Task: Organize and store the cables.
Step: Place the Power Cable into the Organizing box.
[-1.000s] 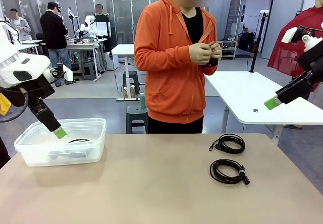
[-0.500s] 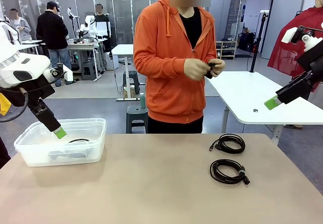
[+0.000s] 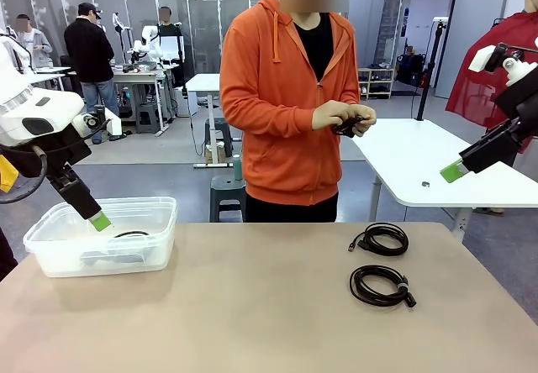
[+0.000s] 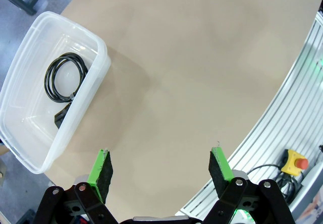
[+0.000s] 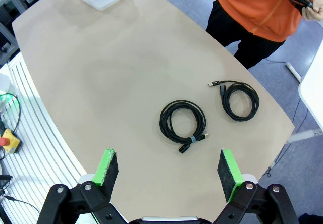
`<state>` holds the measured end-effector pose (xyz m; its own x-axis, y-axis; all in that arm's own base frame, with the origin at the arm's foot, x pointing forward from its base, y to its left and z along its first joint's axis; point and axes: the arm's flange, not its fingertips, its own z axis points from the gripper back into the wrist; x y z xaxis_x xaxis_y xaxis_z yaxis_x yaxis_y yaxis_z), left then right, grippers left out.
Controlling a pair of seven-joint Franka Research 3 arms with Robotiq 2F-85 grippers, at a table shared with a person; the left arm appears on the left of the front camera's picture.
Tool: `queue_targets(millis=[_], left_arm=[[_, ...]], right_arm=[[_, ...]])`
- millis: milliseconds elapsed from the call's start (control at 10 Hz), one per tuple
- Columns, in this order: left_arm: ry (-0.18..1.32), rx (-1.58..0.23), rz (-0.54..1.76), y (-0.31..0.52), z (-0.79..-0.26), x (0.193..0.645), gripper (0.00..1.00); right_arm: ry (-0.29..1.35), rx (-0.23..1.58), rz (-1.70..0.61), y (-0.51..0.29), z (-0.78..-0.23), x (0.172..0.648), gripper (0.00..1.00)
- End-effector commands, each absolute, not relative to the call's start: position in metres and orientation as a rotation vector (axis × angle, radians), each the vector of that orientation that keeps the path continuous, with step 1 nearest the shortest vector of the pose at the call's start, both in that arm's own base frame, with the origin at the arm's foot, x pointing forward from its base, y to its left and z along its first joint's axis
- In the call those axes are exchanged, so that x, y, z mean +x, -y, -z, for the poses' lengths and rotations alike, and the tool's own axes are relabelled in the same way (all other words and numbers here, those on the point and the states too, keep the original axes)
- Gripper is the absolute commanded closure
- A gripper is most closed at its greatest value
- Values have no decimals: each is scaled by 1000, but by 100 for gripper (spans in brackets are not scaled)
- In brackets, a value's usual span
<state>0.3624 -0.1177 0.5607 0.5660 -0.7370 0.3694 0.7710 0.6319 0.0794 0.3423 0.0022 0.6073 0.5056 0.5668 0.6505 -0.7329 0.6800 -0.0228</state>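
Cables (image 5: 183, 120) on bench (image 3: 252, 306), right side.
They are laid under the right tool (image 5: 167, 156), well apart from the left tool (image 4: 160, 156); both tools are held wide open, empty.

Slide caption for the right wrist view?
Open right gripper hovers above two coiled cables on the table, person at far edge.

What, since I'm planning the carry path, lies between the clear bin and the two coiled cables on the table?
Nothing: in the front view the tabletop is bare from the bin to the far cable and the near cable.
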Motion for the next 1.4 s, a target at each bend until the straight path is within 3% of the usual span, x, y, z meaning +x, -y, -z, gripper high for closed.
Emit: queue_targets(millis=[0, 1300], left_arm=[[370, -91, 875, 118, -565, 360, 4], [370, -91, 875, 118, -565, 360, 4]], right_arm=[[676, 273, -801, -2, -607, 342, 0], [676, 273, -801, -2, -607, 342, 0]])
